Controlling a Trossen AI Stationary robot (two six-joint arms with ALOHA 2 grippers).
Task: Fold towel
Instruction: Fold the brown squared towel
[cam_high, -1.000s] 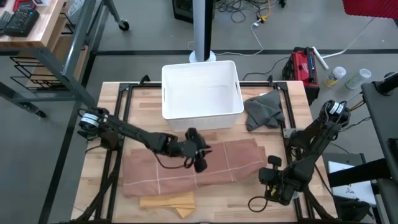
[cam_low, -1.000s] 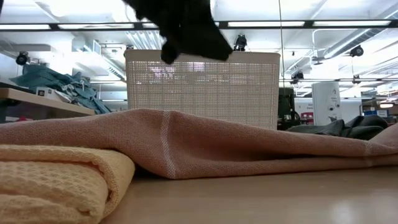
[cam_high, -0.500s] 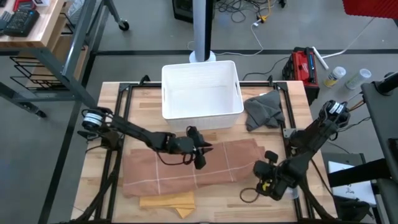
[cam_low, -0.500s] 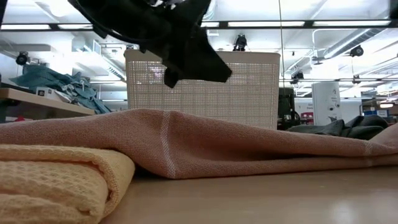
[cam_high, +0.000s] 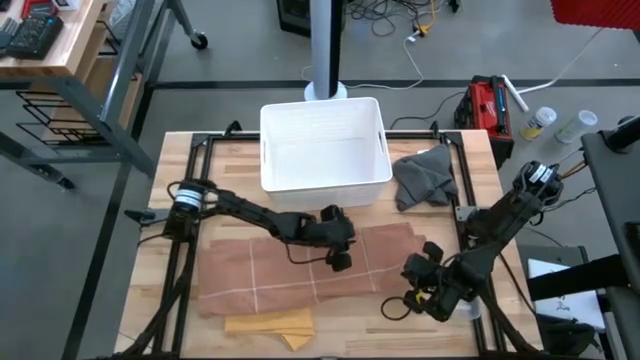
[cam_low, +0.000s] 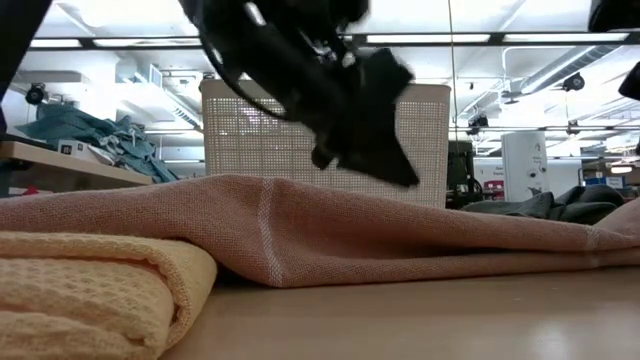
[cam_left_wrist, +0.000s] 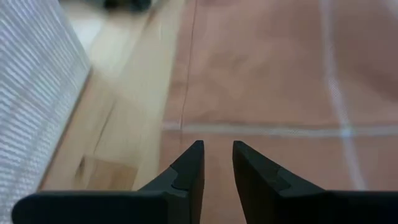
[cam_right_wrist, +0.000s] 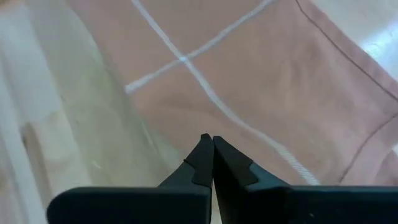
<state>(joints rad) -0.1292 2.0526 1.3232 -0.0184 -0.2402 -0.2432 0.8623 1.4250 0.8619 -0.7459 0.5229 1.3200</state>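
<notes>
A pink towel (cam_high: 265, 275) with pale stripes lies spread flat on the wooden table (cam_high: 175, 170), and it also shows in the low view (cam_low: 300, 235). My left gripper (cam_high: 340, 262) hangs just above the towel's far middle part (cam_left_wrist: 267, 74). Its fingers are a little apart, with nothing between them (cam_left_wrist: 217, 148). My right gripper (cam_high: 408, 272) is shut and sits by the towel's near right corner. In the right wrist view its tips (cam_right_wrist: 208, 140) lie over the towel's edge (cam_right_wrist: 261, 74). I cannot tell whether they touch the cloth.
A white basket (cam_high: 323, 150) stands at the table's far middle. A crumpled grey cloth (cam_high: 424, 178) lies to its right. A folded yellow towel (cam_high: 270, 325) rests at the near edge, partly under the pink towel. Black frame rails (cam_high: 192, 215) run along the table's sides.
My left gripper has moved toward the table's right edge and come lower over the towel. My right gripper has moved toward the table's left, up to the towel's near right corner. The towel has stayed where it was.
</notes>
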